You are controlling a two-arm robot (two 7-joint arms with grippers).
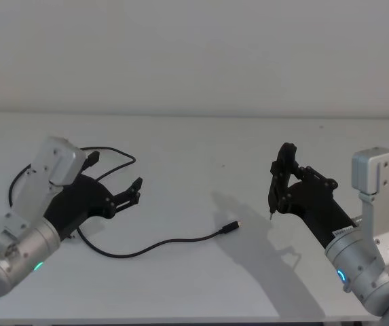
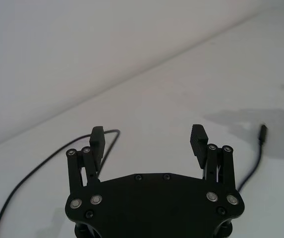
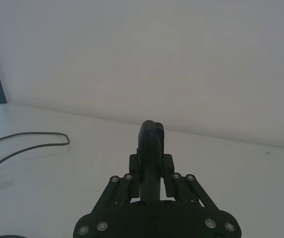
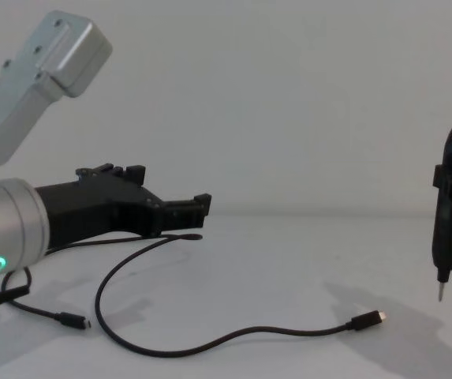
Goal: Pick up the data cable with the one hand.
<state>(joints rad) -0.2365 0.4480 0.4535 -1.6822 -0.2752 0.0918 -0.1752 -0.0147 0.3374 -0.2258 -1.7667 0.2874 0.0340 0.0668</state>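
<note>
L gripper (image 1: 116,171) hovering, fingers spread wide, empty, over data cable (image 1: 174,240) loops at table (image 1: 194,136) left; plug end trailing to centre. Light, limp, thin: prob. best pinched mid-run, pads low. R gripper (image 1: 286,183) clenched on pointed tool (image 1: 273,200), right side.

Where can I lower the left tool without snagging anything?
Bare table lies between the left tool and the right tool holding a stylus, beyond the plug of the data cable, to the far edge. The near strip before the cable is bare too. Crowded: under the left arm, where cable loops and a short lead lie.
</note>
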